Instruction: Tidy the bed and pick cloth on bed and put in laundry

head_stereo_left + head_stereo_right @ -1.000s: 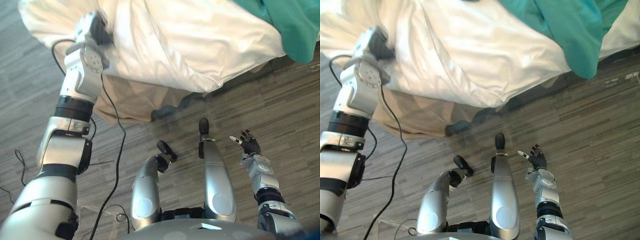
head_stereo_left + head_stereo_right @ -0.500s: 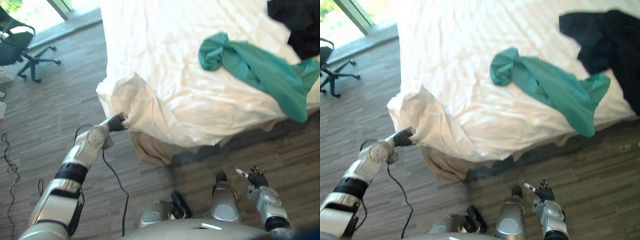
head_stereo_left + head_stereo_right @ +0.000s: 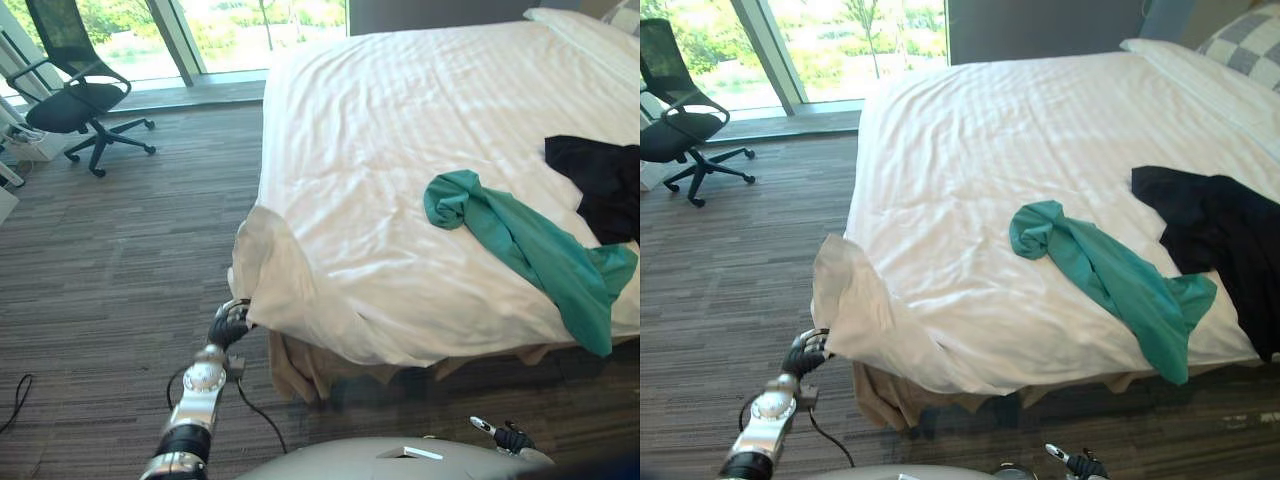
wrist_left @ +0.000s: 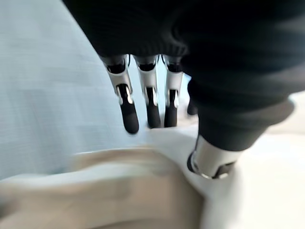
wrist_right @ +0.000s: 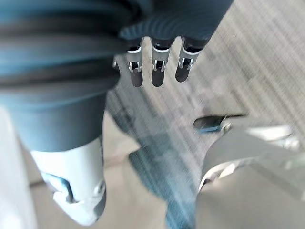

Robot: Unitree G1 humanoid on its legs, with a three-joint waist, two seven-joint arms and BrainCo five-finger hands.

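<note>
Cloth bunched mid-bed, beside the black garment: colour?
The cloth is plain teal green; right eye view shows it best.

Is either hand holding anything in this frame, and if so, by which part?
The left hand pinches the white sheet by its loose, hanging corner. The right hand holds nothing, its fingers relaxed.

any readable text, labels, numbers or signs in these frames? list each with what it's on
None: no word, label, number or sign can be read in any view.
The white sheet, green cloth, black cloth and office chair show plain surfaces with no print.
</note>
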